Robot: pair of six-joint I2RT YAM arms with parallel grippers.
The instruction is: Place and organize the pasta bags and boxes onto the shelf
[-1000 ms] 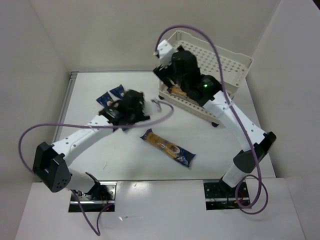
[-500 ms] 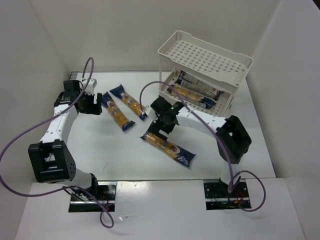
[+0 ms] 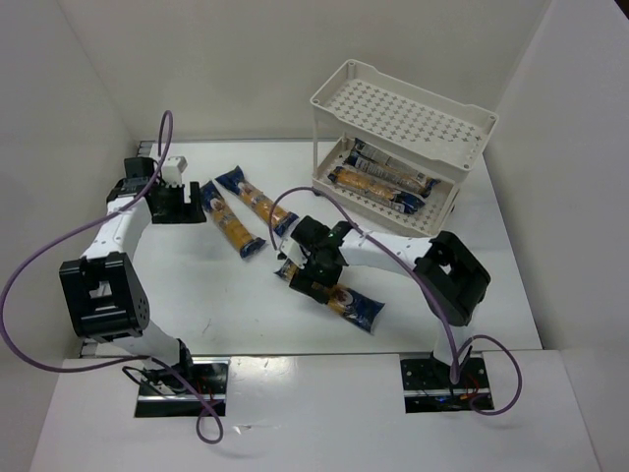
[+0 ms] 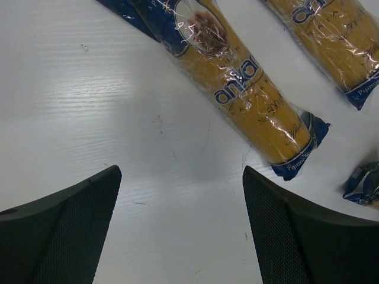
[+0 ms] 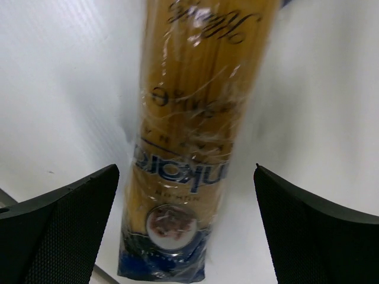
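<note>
Two pasta bags (image 3: 228, 218) (image 3: 257, 202) lie side by side on the table, left of centre. My left gripper (image 3: 180, 205) is open just left of them, over bare table (image 4: 180, 171), with the nearer bag (image 4: 237, 89) ahead of its fingers. A third bag (image 3: 346, 297) lies nearer the front. My right gripper (image 3: 316, 267) hovers open over that bag's upper-left end; the bag (image 5: 189, 136) runs between the spread fingers (image 5: 59, 231), untouched. The shelf (image 3: 403, 118) stands at the back right with two bags (image 3: 378, 183) in its lower tray.
White walls close in the table on the left, back and right. Purple cables loop off both arms. The shelf's top tray holds nothing. A blue bag end (image 4: 364, 186) shows at the left wrist view's right edge.
The right arm came down from the shelf to the front bag and its jaws widened. The left arm swung from the table's middle out to the far left.
</note>
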